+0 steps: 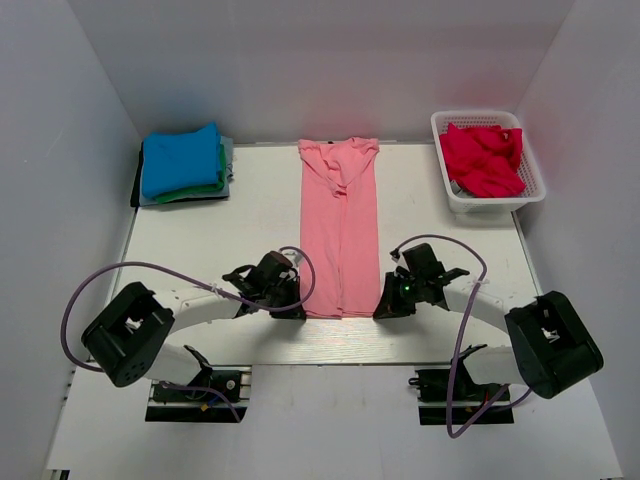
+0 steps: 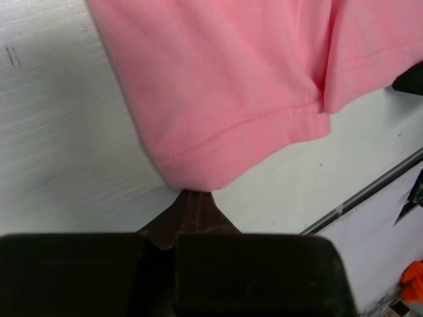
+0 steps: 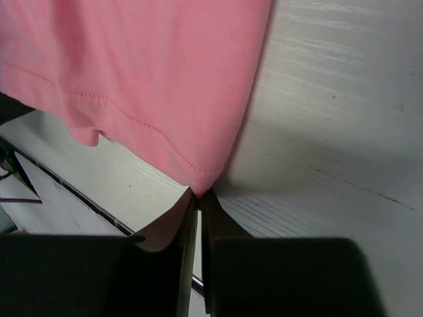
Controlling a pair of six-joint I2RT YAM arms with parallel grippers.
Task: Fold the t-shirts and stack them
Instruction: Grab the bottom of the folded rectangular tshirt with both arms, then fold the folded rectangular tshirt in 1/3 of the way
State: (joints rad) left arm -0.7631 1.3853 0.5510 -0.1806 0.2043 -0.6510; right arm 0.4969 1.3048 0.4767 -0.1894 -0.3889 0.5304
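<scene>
Salmon-pink cotton t-shirt (image 1: 340, 230) lies as a long narrow strip on the white desk (image 1: 200, 260), its sides folded in. The left end effector (image 1: 297, 312) and right end effector (image 1: 384, 310) each pinch a near hem corner. The next move likely calls for lifting both evenly and carrying the hem toward the collar.

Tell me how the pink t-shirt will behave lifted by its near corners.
Probably floppy: the pink t-shirt lies flat and creased, so it should sag between the left gripper and right gripper. Likely light; its thin pinched corners might slip.
</scene>
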